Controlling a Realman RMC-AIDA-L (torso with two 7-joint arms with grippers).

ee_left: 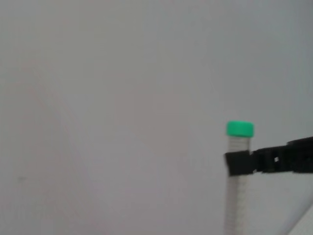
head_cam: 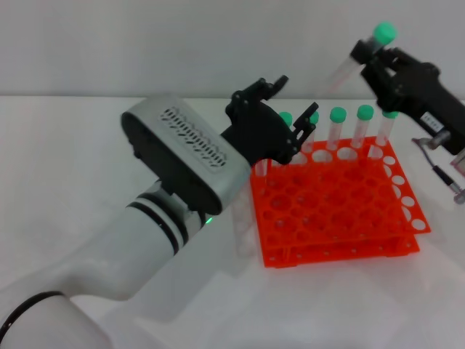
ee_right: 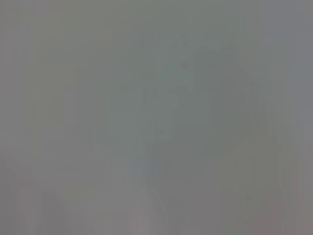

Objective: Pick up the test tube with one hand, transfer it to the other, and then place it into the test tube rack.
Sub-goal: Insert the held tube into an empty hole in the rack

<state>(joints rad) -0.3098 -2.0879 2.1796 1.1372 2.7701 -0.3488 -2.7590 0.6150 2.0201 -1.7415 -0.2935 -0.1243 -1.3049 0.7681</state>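
From the head camera, the right hand (head_cam: 372, 57) is raised above the far right part of the white tabletop (head_cam: 87, 153), its fingers closed on a test tube (head_cam: 363, 52) just below the green cap; the tube tilts, cap uppermost. The left hand (head_cam: 290, 109) hovers by the far left corner of the orange rack (head_cam: 334, 211), fingers spread apart and holding nothing. The rack sits right of the tabletop's middle, with several green-capped tubes (head_cam: 336, 129) standing in its far row.

The left wrist camera shows the test tube (ee_left: 238, 161) upright against a plain wall, with a black finger (ee_left: 266, 161) clamped just under the cap.

The right wrist camera shows only grey blur.
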